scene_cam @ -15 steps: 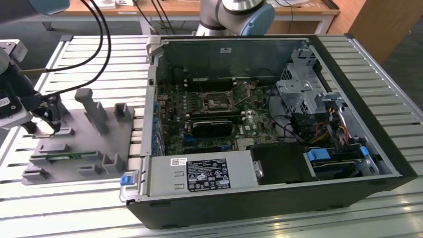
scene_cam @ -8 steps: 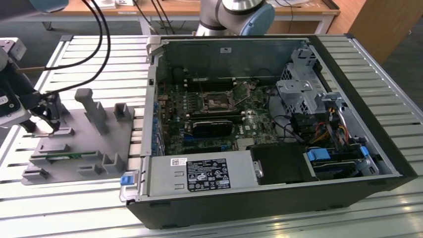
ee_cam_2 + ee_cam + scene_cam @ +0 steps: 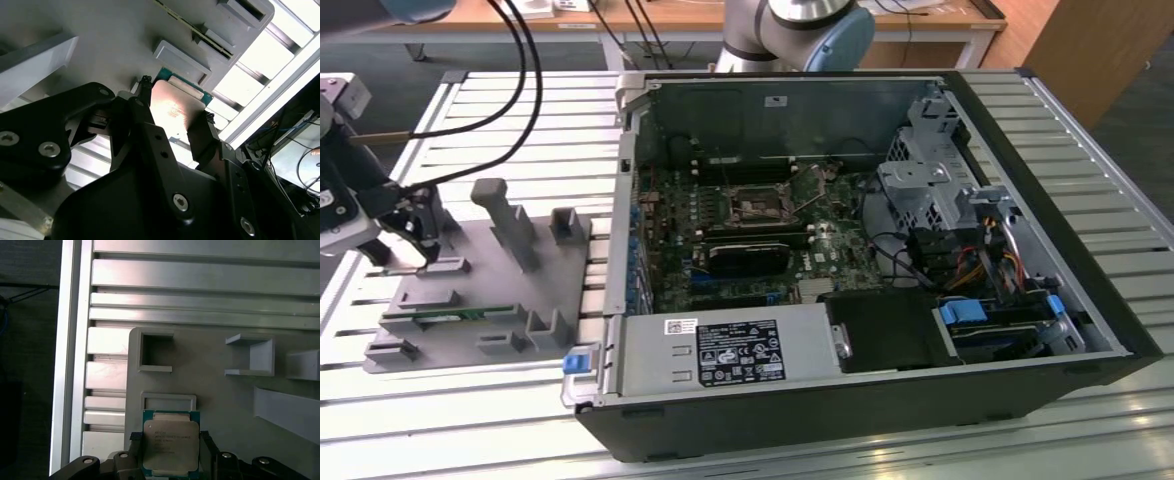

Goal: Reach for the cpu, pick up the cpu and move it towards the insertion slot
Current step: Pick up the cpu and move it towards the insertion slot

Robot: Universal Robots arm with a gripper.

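The reach is judged done: the black two-fingered gripper (image 3: pixel 407 245) is seen at the exterior view's left, over a grey moulded plastic fixture plate (image 3: pixel 467 290). In both wrist views the cpu (image 3: pixel 170 445) (image 3: pixel 175 112), a small flat square chip with a shiny silver metal top and a green rim, is found between the jaws, which appear clamped on two opposite edges of it. Whether it has been lifted off the plate cannot be told; it is seen just beside a shallow rectangular pocket in the plate.

The carry is judged not yet done. The insertion slot (image 3: pixel 758 207), a square dark socket in a silvery frame, lies well apart from the chip, inside an open black computer case (image 3: pixel 854 420) at the exterior view's right.

Plate and case are borne by a slatted aluminium counter (image 3: pixel 520 120). Wooden desks and hanging black cables are seen behind.
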